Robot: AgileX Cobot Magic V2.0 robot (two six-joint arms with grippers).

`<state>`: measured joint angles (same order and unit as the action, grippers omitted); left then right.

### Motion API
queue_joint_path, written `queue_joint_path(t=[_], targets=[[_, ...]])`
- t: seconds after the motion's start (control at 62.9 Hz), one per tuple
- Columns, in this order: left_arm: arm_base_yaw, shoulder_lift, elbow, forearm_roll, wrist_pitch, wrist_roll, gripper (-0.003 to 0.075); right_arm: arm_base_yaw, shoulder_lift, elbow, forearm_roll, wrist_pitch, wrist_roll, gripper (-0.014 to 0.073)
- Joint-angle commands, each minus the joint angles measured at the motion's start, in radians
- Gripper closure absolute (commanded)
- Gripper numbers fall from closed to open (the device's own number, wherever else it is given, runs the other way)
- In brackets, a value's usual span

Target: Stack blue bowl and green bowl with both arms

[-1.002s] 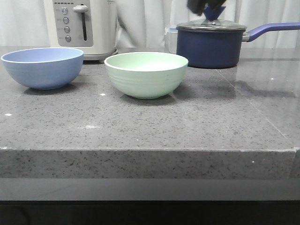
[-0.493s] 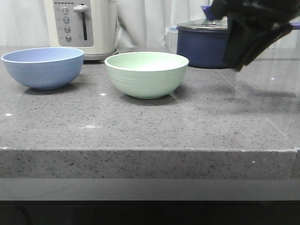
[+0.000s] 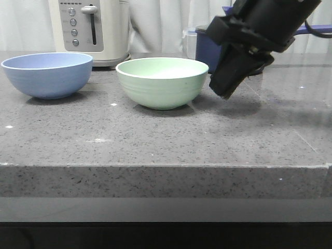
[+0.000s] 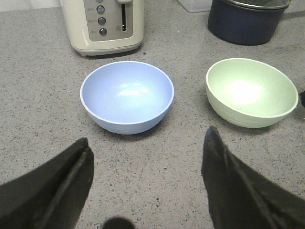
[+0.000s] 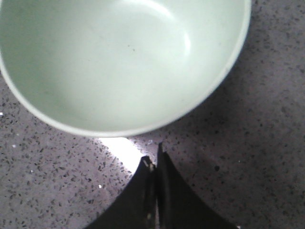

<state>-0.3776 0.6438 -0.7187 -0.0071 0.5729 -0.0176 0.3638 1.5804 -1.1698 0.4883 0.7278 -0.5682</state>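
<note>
The blue bowl (image 3: 47, 74) sits upright at the left of the grey counter; it also shows in the left wrist view (image 4: 127, 95). The green bowl (image 3: 162, 81) sits upright in the middle and shows in both wrist views (image 4: 251, 90) (image 5: 119, 62). My right gripper (image 3: 225, 93) hangs just right of the green bowl, tips low over the counter; its jaws are pressed together and empty (image 5: 154, 155), a little short of the bowl's rim. My left gripper (image 4: 147, 145) is open and empty, above the counter in front of the blue bowl. It is not in the front view.
A cream toaster (image 3: 91, 28) stands behind the blue bowl. A dark navy saucepan (image 4: 248, 20) with a lid stands behind the green bowl, partly hidden by my right arm in the front view. A clear container (image 3: 190, 44) is beside it. The counter's front edge (image 3: 166, 167) is near.
My right arm has come down and leftward from above the saucepan to just right of the green bowl. Both bowls have stayed in place.
</note>
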Motion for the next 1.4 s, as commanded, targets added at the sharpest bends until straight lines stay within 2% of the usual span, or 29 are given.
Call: queue_joint_path(t=[0.0, 1.002, 1.16, 1.383], targets=[[-0.008, 0.006, -0.028, -0.005, -0.072, 0.002, 0.0248, -0.002, -0.025, -0.022, 0.036, -0.043, -0.03, 0.0645], [-0.008, 0.013, -0.03, -0.003, -0.064, 0.002, 0.0248, -0.002, -0.025, -0.022, 0.041, -0.092, -0.03, 0.0657], [-0.008, 0.072, -0.087, 0.034, 0.022, 0.002, 0.0248, -0.002, -0.025, -0.022, 0.041, -0.092, -0.03, 0.0657], [0.047, 0.26, -0.282, 0.094, 0.178, -0.03, 0.0248, -0.002, -0.025, -0.022, 0.041, -0.091, -0.03, 0.0657]])
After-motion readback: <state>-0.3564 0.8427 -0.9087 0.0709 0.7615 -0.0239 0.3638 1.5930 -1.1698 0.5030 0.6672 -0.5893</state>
